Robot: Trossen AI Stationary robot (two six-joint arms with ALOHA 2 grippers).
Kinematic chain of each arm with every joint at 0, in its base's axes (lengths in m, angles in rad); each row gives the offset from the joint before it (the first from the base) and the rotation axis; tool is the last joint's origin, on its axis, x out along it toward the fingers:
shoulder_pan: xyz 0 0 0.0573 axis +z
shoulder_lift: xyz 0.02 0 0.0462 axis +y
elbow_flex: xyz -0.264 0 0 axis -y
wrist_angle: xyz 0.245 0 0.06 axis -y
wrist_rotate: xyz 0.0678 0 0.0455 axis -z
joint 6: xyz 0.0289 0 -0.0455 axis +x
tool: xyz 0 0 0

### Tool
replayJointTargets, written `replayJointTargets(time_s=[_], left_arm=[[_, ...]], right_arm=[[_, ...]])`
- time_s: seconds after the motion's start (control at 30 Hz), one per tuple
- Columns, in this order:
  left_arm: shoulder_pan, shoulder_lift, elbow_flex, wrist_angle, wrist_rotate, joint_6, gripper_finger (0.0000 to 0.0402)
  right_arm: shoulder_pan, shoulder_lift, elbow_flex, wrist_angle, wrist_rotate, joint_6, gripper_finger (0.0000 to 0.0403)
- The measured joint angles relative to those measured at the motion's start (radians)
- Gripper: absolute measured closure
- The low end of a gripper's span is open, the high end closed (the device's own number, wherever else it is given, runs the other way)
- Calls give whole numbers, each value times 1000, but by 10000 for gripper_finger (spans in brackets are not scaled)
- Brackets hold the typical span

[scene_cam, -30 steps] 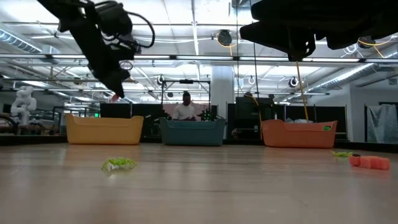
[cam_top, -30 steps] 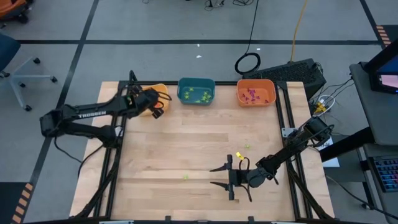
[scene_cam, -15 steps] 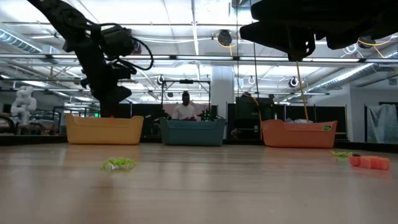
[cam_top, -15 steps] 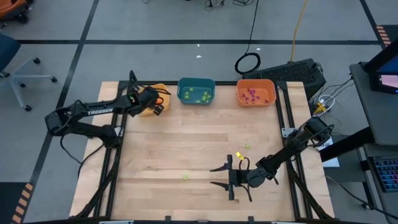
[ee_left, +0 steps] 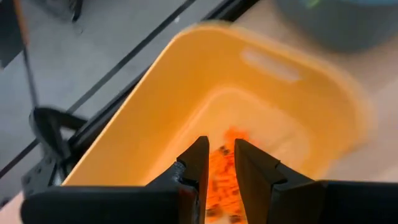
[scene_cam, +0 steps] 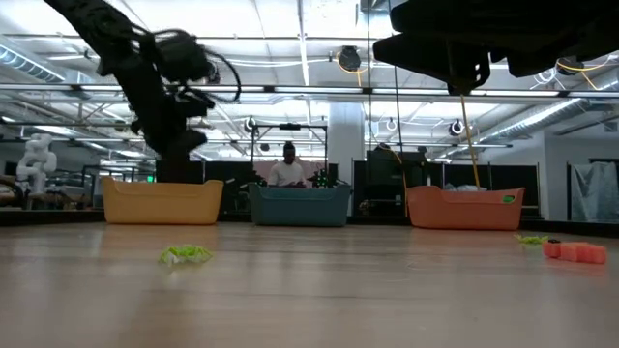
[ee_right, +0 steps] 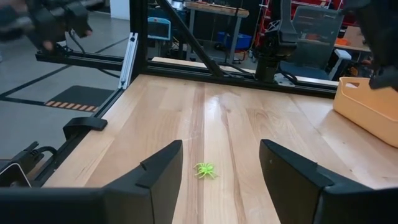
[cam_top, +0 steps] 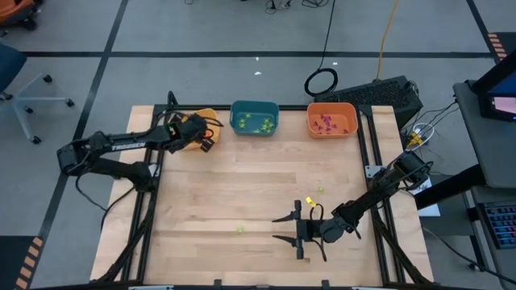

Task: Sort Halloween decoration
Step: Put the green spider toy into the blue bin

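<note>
Three tiny trinkets lie loose on the table: a light-green one (cam_top: pixel 239 229) (ee_right: pixel 204 169) near the front, and an orange one (cam_top: pixel 309 201) and a green one (cam_top: pixel 320 191) right of centre. My left gripper (cam_top: pixel 200 134) (ee_left: pixel 217 163) hangs over the yellow bin (cam_top: pixel 208 113), fingers a narrow gap apart, with orange trinkets (ee_left: pixel 224 180) on the bin floor below. My right gripper (cam_top: pixel 278 228) (ee_right: pixel 221 149) is level and low near the front, half open and empty. It points toward the table's left, and the light-green trinket lies ahead of it.
A teal bin (cam_top: pixel 255 104) with green trinkets and an orange bin (cam_top: pixel 330 105) with purple ones stand along the far edge, right of the yellow bin. Black frame rails run along the table's left and right sides. A person sits beyond the table (scene_cam: pixel 288 169).
My left gripper has dipped down toward the yellow bin and then come up a little, staying over it. My right gripper and the loose trinkets have kept still.
</note>
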Motion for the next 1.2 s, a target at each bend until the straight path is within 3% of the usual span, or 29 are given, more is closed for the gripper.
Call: replayJointTargets(time_s=[0.2,0.5,0.73,0.97,1.2], left_arm=[[-143,-173,1,-33,11,-33,326],[-488,-335,2,-41,2,-126,326],[-743,-316,2,-19,-91,-215,326],[-957,-244,2,116,-172,-235,326],[-1088,-109,2,268,-214,-234,326]], right_arm=[[0,-1,0,-1,2,28,204],[0,-2,0,-22,59,104,204],[0,-2,0,-30,60,155,204],[0,-3,26,-58,60,158,204],[0,-3,163,-410,60,242,204]])
